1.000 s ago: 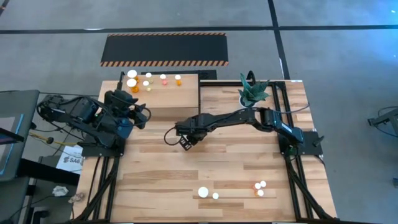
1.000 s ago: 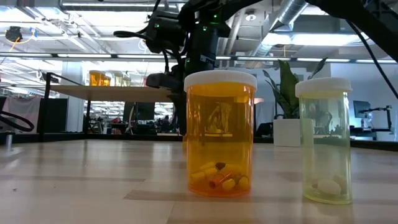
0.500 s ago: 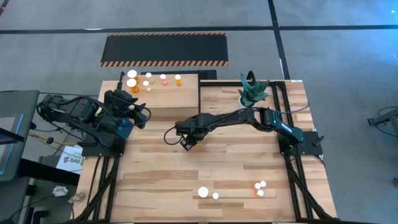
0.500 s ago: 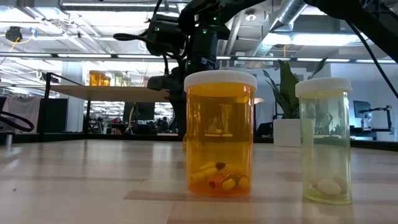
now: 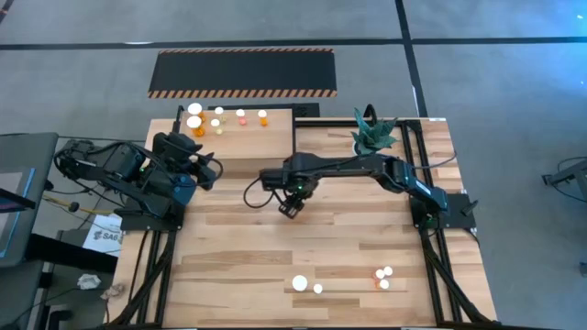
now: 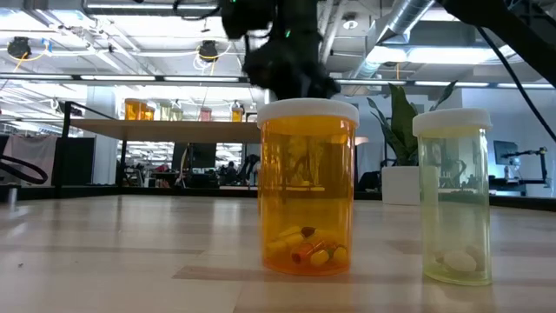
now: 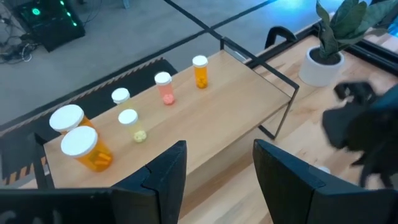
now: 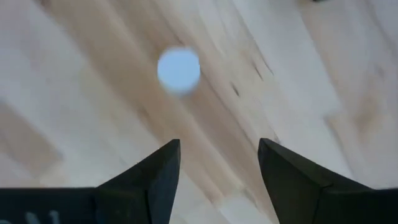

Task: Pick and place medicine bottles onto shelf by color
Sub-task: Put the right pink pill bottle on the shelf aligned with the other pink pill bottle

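Medicine bottles are split into two bunches and a lone one right now: six of them stand on the shelf (image 5: 240,137) at the far left corner of the table (image 5: 348,247), and five more sit near the front edge. On the shelf, the left wrist view shows two big orange ones (image 7: 86,149) at one end, then two small yellowish ones (image 7: 129,124), a pinkish one (image 7: 165,87) and a small orange one (image 7: 200,70) in a loose row. Up front, the low view has a big orange bottle (image 6: 308,187) with pills in the bottom and a pale yellowish one (image 6: 453,196) just beside it (the three smaller ones (image 5: 382,278) are off to the right of those in the overhead view). Right gripper (image 5: 292,208) hangs over the middle of the table with its fingers spread and nothing between them, a bottle with a round white cap (image 8: 179,70) on the wood below it. Left gripper (image 5: 207,171) waits by the shelf's left end, fingers parted and empty. A potted plant (image 5: 371,135) sits at the back.
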Action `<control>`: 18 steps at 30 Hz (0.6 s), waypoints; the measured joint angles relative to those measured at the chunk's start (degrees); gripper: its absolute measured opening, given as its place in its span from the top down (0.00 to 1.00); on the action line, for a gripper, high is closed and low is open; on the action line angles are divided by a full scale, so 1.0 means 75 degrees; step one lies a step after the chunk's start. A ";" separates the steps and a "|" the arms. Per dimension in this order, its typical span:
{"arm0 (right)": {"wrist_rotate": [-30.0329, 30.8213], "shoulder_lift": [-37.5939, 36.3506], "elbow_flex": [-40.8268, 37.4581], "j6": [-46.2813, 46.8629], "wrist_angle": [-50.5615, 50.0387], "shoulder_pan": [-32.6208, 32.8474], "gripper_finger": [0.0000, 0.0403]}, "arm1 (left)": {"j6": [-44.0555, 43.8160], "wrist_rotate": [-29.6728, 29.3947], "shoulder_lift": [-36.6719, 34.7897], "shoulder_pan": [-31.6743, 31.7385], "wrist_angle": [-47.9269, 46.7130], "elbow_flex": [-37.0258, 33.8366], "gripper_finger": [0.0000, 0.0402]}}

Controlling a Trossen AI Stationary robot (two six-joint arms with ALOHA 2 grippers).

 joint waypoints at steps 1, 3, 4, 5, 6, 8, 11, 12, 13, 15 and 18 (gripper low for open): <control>0.0000 -0.0011 0.0180 -0.0168 -0.0269 0.0005 0.41 | 0.0051 0.0078 0.0000 0.0000 0.0000 0.0000 0.57; 0.0000 -0.0014 0.0486 -0.0530 -0.0589 0.0009 0.41 | 0.0076 0.0174 0.0000 0.0000 0.0004 0.0000 0.57; -0.0002 -0.0012 0.0597 -0.0733 -0.0613 0.0010 0.41 | 0.0071 0.0219 0.0000 0.0000 0.0009 0.0000 0.57; -0.0043 -0.0023 0.0668 -0.0970 -0.0605 0.0021 0.41 | 0.0054 0.0290 0.0000 0.0000 0.0012 0.0000 0.57; -0.0189 -0.0129 0.0662 -0.1223 -0.0567 0.0024 0.41 | 0.0033 0.0361 0.0000 0.0000 0.0012 0.0000 0.57; -0.0422 -0.0427 0.0618 -0.1657 -0.0618 0.0032 0.41 | -0.0027 0.0547 0.0000 0.0000 0.0012 0.0000 0.57; -0.0527 -0.1217 0.0361 -0.2061 -0.0589 0.0014 0.41 | -0.0156 0.0716 0.0003 -0.0007 0.0017 0.0000 0.57; -0.0532 -0.1540 0.0219 -0.2182 -0.0599 0.0003 0.41 | -0.0212 0.0720 0.0009 -0.0035 0.0017 -0.0002 0.57; -0.0449 -0.1844 0.0083 -0.2322 -0.0617 0.0003 0.41 | -0.0267 0.0687 0.0017 -0.0080 0.0042 -0.0027 0.57; 0.0090 -0.2552 -0.0376 -0.2401 -0.0582 -0.0003 0.41 | -0.0354 0.0578 0.0029 -0.0200 0.0148 -0.0237 0.57; 0.1162 -0.3690 -0.1478 -0.2122 -0.0407 0.0009 0.41 | -0.0408 0.0500 0.0029 -0.0397 0.0750 -0.0896 0.57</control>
